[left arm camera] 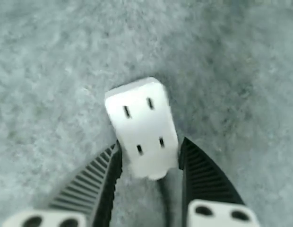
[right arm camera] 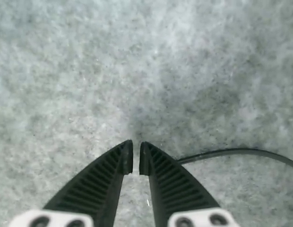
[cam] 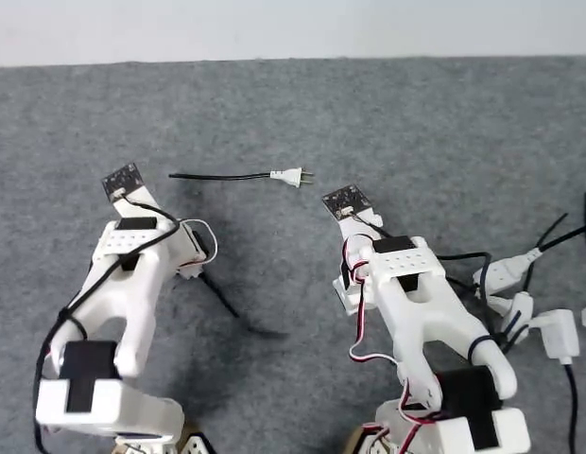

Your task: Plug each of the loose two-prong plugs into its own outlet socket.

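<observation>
Gripping white outlet socket [left arm camera: 142, 120] with left jaws, pinched at its cord end, one finger to each side. Slotted face turned up toward wrist camera and kept uncovered, probably to let prongs in without fouling the fingers. Cannot tell if lifted or resting on grey bench [cam: 444, 123]. In high view, tucked under left arm [cam: 132, 274], black lead [cam: 220, 301] trailing out behind.

Holding right jaws nearly closed on nothing, just a thin gap, low over bare bench, black cord [right arm camera: 241, 152] passing just beside.

Lying loose beyond and between the two arms: two-prong plug [cam: 293, 176], prongs toward right arm [cam: 416, 298] side, cord [cam: 217, 176] stretched toward left. Well apart from both jaws, so not yet picked.

Piled near right edge: more white plugs and sockets [cam: 520, 307].

Judged stage: socket steadied for insertion, plug pickup by right side pending. Needs right jaws opened first
</observation>
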